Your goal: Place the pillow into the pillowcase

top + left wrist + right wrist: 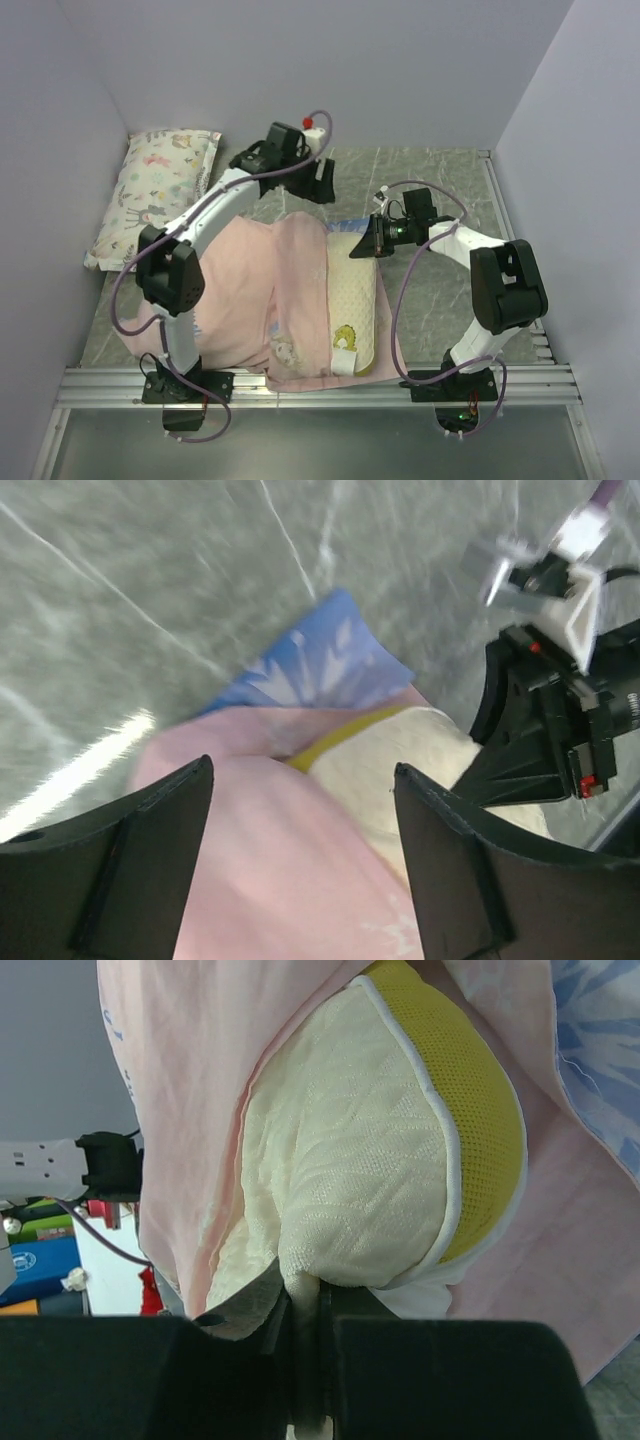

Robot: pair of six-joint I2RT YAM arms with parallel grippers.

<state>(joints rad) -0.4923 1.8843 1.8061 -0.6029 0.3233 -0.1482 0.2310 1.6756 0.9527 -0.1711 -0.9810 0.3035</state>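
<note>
The cream pillow (352, 295) with a yellow side band lies partly inside the pale pink pillowcase (255, 300) near the table's front. Its right side and near end with the yellow logo stick out. My right gripper (372, 240) is shut on a pinch of the pillow's cream cover (350, 1200) at its far end. The pillowcase (190, 1080) drapes over the pillow, and its blue face (600, 1050) shows at the right. My left gripper (322, 180) is open and empty, hovering above the pillowcase's far edge (290, 870), where the blue face (320, 665) and the pillow (400, 760) show.
A white pillow with animal-and-flower print (150, 190) lies at the back left against the wall. Grey walls enclose the marbled table (440, 290) on three sides. A metal rail (320, 385) runs along the front edge.
</note>
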